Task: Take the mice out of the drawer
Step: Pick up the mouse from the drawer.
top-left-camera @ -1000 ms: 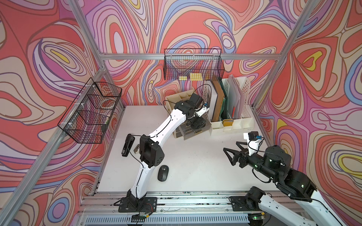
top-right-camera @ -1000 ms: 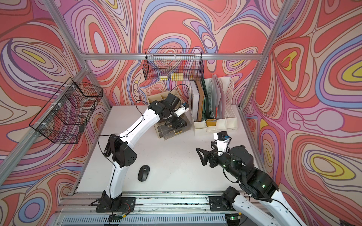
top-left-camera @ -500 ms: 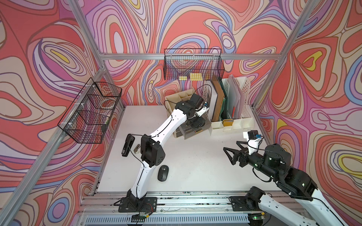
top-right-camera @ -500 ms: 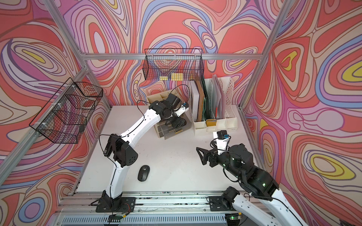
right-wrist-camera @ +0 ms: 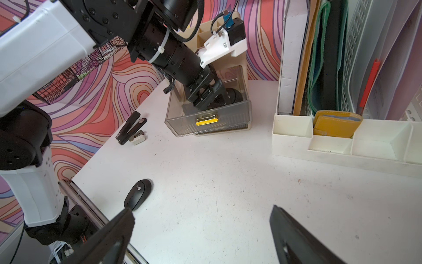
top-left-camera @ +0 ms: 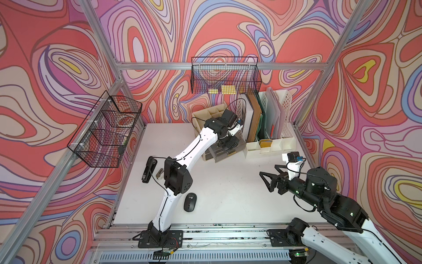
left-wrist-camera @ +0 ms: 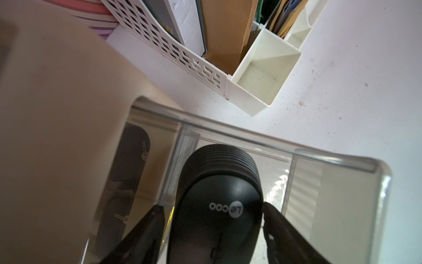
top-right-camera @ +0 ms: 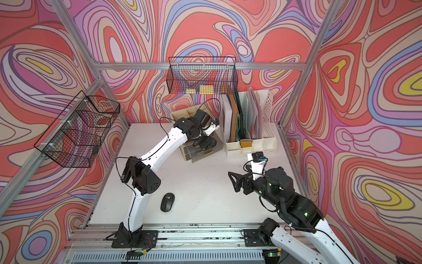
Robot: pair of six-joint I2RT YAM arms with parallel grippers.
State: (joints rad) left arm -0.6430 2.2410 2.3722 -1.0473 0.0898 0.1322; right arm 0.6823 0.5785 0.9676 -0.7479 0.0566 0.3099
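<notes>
Inside the drawer (right-wrist-camera: 228, 118), a mouse (left-wrist-camera: 219, 173) is flanked by the left gripper (left-wrist-camera: 212, 206), parted: one finger seems to touch it, a gap is left at the other, so nothing is gripped. A second mouse (top-left-camera: 190, 202) lies well clear of the drawer. The right gripper (right-wrist-camera: 202, 210) is held wide, empty. No shift is seen from a second earlier.

Both top views are looking down from high up at the whole table (top-left-camera: 228, 180). The left wrist camera is peering closely into the drawer (left-wrist-camera: 338, 201). The right wrist camera is watching it from farther off.
</notes>
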